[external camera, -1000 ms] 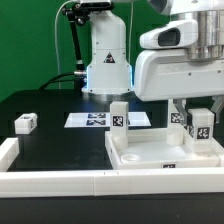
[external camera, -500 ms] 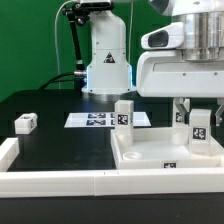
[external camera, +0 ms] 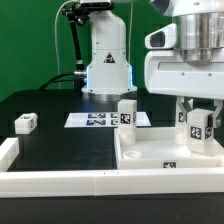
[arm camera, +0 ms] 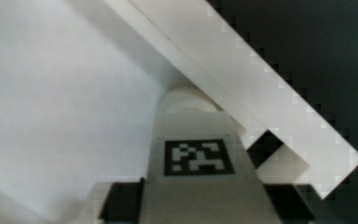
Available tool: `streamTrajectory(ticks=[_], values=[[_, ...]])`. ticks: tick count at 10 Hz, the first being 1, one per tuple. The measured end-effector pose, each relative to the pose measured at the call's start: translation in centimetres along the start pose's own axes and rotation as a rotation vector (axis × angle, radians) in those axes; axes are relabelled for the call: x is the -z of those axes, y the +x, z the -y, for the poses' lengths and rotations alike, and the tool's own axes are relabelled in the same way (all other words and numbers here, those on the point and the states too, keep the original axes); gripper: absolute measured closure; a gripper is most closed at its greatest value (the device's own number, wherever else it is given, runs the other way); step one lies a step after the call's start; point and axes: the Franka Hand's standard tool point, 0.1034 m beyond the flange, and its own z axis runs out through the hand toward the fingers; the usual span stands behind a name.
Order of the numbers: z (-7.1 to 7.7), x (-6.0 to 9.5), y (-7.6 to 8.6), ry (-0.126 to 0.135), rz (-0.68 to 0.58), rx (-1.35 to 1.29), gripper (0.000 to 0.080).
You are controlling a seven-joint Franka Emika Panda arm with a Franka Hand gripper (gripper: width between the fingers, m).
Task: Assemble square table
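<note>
The square table's white slab (external camera: 150,166) lies at the exterior view's right with a raised rim. One leg (external camera: 127,113) stands upright at its far left corner. My gripper (external camera: 199,126) is shut on a second upright leg (external camera: 199,132) at the slab's right side, and a further tagged block (external camera: 183,117) shows just behind it. In the wrist view the held leg (arm camera: 197,150) with its marker sits between my dark fingers (arm camera: 130,204), over the slab (arm camera: 51,100) and beside its rim (arm camera: 247,70). A loose leg (external camera: 25,123) lies on the black table at the far left.
The marker board (external camera: 97,119) lies flat in front of the robot base (external camera: 106,62). A long low white barrier wall (external camera: 60,181) runs along the front edge and turns up at the left. Black cables hang behind the base.
My gripper has turned with the leg in it. The slab and the other standing leg have moved toward the exterior view's right.
</note>
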Motion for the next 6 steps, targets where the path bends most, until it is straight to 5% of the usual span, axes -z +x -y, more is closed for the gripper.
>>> streamTrajectory(ticks=[6], values=[[0.15,-0.05,-0.35,0.009,0.020,-0.231,0.0508]])
